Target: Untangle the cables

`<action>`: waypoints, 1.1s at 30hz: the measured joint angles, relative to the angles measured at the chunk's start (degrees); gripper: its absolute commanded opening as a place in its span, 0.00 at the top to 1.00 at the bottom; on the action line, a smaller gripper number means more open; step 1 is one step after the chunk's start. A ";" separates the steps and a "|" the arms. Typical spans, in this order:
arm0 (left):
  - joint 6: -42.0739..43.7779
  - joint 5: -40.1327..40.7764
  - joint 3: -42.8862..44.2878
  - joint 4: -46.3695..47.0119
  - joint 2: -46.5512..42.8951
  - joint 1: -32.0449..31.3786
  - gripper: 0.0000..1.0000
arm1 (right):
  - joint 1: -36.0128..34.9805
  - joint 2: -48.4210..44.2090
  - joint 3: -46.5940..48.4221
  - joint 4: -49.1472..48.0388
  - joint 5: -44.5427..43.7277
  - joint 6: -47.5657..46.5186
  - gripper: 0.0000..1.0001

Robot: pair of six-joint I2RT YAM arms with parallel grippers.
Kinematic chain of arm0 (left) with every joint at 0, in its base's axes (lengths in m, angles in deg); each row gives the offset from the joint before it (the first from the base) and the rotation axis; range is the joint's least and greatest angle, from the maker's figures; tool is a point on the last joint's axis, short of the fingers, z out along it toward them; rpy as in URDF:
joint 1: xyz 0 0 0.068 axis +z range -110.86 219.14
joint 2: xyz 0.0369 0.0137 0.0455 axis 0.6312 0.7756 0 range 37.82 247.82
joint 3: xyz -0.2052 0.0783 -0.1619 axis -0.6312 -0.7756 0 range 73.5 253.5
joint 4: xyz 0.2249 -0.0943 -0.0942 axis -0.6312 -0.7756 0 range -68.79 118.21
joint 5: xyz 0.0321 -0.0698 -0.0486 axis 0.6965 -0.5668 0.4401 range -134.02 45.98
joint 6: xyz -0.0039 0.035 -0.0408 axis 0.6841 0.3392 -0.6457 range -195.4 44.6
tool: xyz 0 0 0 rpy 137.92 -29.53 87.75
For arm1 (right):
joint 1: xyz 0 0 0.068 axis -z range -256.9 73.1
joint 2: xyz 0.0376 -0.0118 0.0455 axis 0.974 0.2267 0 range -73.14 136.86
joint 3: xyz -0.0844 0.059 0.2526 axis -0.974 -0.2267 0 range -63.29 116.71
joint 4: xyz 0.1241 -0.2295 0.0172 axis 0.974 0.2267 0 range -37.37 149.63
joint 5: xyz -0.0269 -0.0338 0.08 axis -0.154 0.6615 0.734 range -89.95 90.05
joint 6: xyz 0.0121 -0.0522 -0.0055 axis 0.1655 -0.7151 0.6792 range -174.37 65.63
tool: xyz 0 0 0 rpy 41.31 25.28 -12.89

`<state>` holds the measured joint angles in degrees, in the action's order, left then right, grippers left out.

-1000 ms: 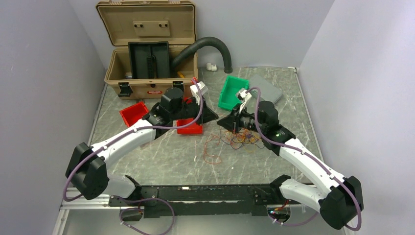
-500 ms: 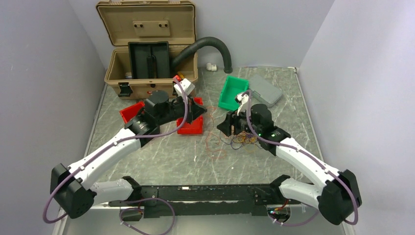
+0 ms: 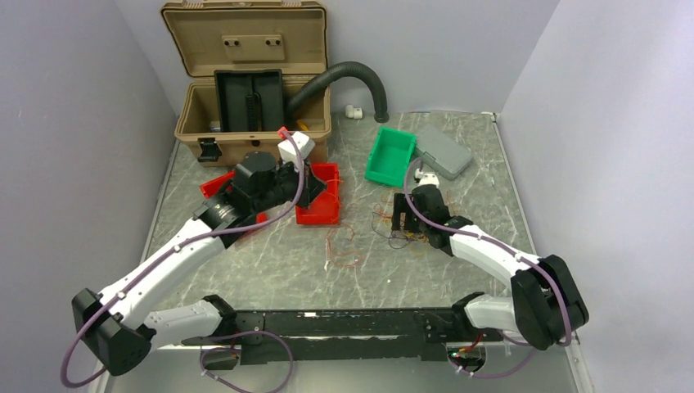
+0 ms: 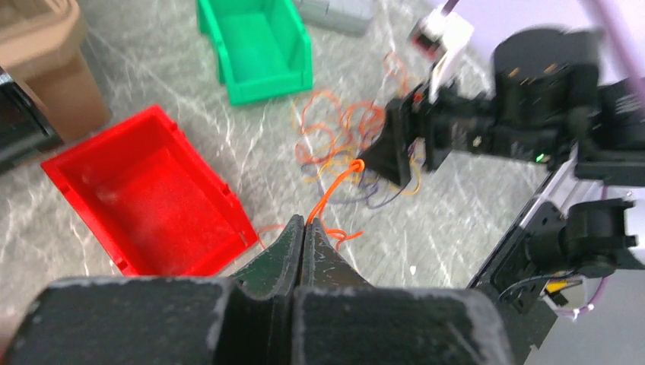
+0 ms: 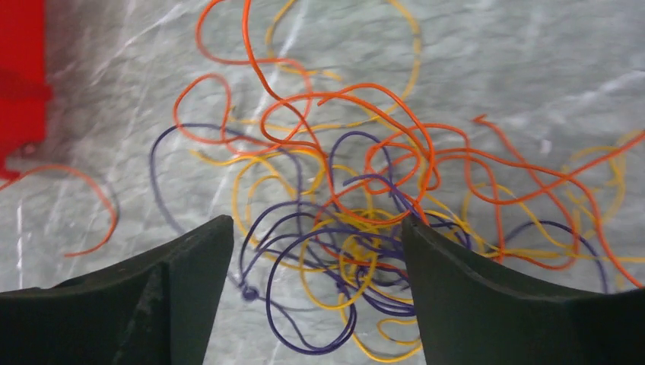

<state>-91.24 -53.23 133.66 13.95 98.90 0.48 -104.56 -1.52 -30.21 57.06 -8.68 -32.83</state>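
Note:
The cables (image 5: 342,190) are a tangle of thin orange, yellow and dark purple wires on the marble table top, also in the top view (image 3: 407,237) and the left wrist view (image 4: 342,141). My right gripper (image 5: 317,224) is open just above this tangle, a finger on each side of the purple loops (image 3: 400,223). My left gripper (image 4: 306,222) is shut on one orange wire (image 4: 335,186) that rises from its tips toward the right arm. In the top view it hangs over the red bin (image 3: 315,184). A few loose orange strands (image 3: 344,246) lie left of the tangle.
A red bin (image 3: 326,216) sits under the left gripper, and another red bin (image 3: 214,188) is partly hidden by the left arm. A green bin (image 3: 391,155) and a grey box (image 3: 446,151) stand behind the tangle. A tan case (image 3: 245,82) with a black hose (image 3: 352,72) is at the back.
My right gripper has opened and dropped toward the tangle. My left arm has drawn back to the left, its jaws staying shut, and the loose orange strands have shifted left.

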 measured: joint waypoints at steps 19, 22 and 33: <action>-6.12 10.95 -4.76 -11.63 20.33 -11.58 0.01 | 3.06 -18.78 -4.35 2.69 -0.92 2.49 0.05; -7.85 12.66 -4.76 -11.65 22.43 -11.56 0.01 | 3.06 -20.65 -5.22 2.64 -0.39 2.49 0.05; -13.62 15.19 -6.69 -5.84 33.33 -12.07 0.15 | 3.10 -24.79 -6.05 2.67 1.42 2.82 0.06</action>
<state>-104.86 -38.04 126.97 8.11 132.23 -11.58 -101.45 -26.31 -36.26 59.72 -7.26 -30.01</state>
